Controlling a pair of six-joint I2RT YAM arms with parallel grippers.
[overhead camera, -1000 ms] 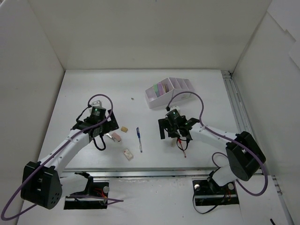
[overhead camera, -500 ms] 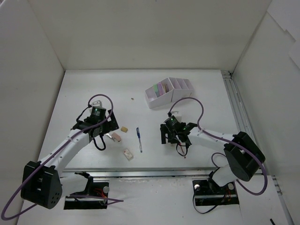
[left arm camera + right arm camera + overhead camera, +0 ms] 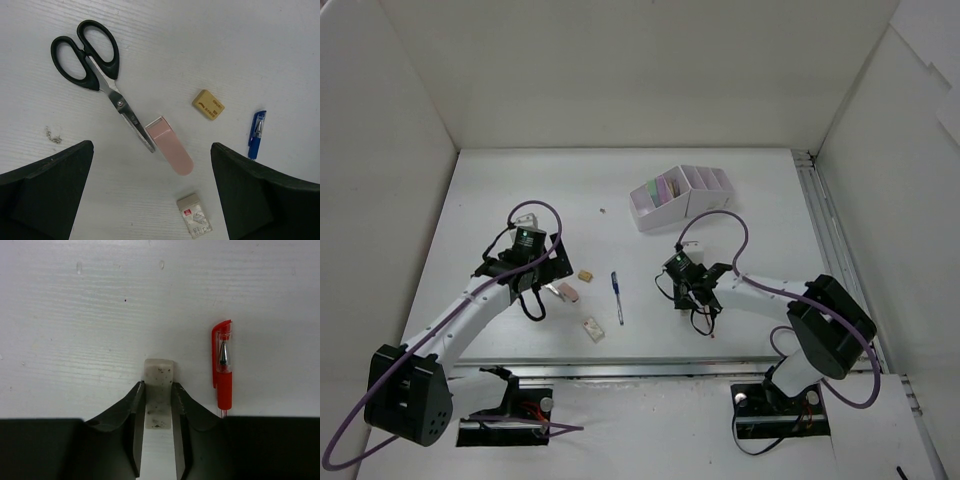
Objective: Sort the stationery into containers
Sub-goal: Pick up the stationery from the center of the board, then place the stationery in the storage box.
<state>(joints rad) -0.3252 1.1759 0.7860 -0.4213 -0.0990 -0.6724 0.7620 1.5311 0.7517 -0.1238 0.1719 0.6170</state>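
In the right wrist view my right gripper is shut on a pale speckled eraser that rests on the white table; both jaws press its long sides. A red pen lies just right of it. From above, the right gripper is low over the table, in front of the white and lilac organizer. My left gripper hangs open over black-handled scissors, a pink oblong piece, a tan eraser, a white eraser and a blue pen.
White walls box in the table on three sides, and a metal rail runs along its right edge. The organizer has some lilac and green items in its left compartments. The blue pen lies between the two arms.
My right gripper moved down towards the table and closed its jaws on the pale eraser. The left arm has stayed still.
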